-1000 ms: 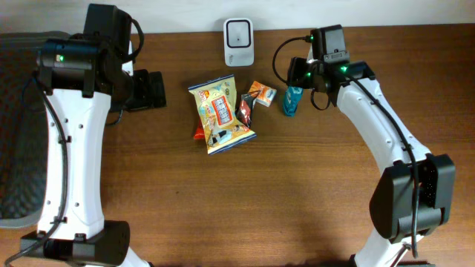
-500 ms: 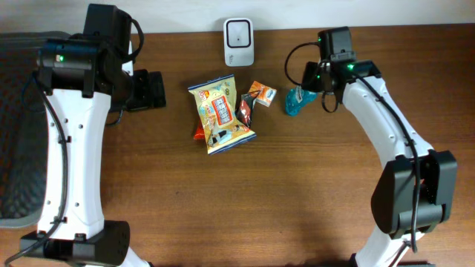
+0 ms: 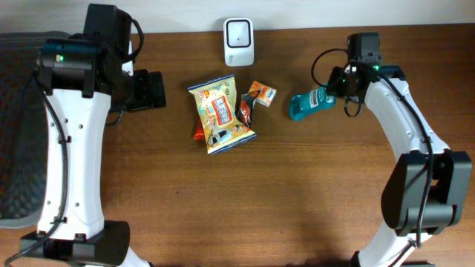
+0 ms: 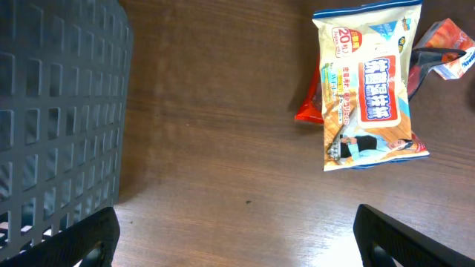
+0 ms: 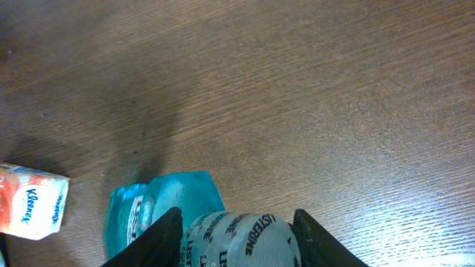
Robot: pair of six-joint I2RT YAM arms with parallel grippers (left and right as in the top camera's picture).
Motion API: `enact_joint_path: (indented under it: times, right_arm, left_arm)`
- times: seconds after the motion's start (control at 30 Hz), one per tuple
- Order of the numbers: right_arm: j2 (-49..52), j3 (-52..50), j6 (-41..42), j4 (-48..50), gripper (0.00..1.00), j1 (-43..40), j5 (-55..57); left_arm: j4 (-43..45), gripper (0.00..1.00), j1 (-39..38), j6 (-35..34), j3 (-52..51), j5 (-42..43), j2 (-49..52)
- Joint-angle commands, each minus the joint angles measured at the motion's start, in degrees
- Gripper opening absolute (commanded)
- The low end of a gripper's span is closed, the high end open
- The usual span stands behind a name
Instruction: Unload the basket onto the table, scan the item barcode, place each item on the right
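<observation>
A white box-shaped barcode scanner (image 3: pixel 238 41) stood at the middle of the far edge of the brown wood-grain surface (image 3: pixel 297 193). In front of it lay a glossy yellow-and-blue snack bag (image 3: pixel 221 115), with a dark crinkled packet (image 3: pixel 243 111) touching its right side and a red wrapper (image 4: pixel 308 111) poking from under its left side. A small orange-and-white tissue pack (image 3: pixel 261 93) lay between that pile and the bottle. A black mesh basket (image 3: pixel 15 133) sat at the left edge.

The right pincer (image 3: pixel 338 87) was clamped on the white-labelled end of a translucent teal plastic mouthwash bottle (image 3: pixel 308 104). The bottle was turned sideways toward the far right of the surface, its base pointing at the tissue pack. The left pincer (image 3: pixel 148 90) hung near the basket, jaws spread wide, holding nothing
</observation>
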Motion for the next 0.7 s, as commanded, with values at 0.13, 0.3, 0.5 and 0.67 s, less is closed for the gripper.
enact_joint_path:
  times: [0.13,0.3,0.5,0.67]
  right_arm:
    - [1.18,-7.93,-1.14,1.46,0.55,-2.54,4.13]
    - [1.09,-5.07,-1.16,0.68,0.75,-2.64,2.01]
    - [1.01,6.82,9.99,-19.93,0.82,0.26,-14.99]
    - [1.40,0.46,27.56,-19.98,0.89,7.34,-6.25]
  left_arm:
    - [0.09,0.99,0.35,-0.42,-0.07,0.57,-0.33]
    - [0.09,0.99,0.35,-0.39,-0.07,0.57,-0.33]
    - [0.09,0.99,0.35,-0.39,-0.07,0.57,-0.33]
    - [0.09,0.99,0.35,-0.42,-0.07,0.57,-0.33]
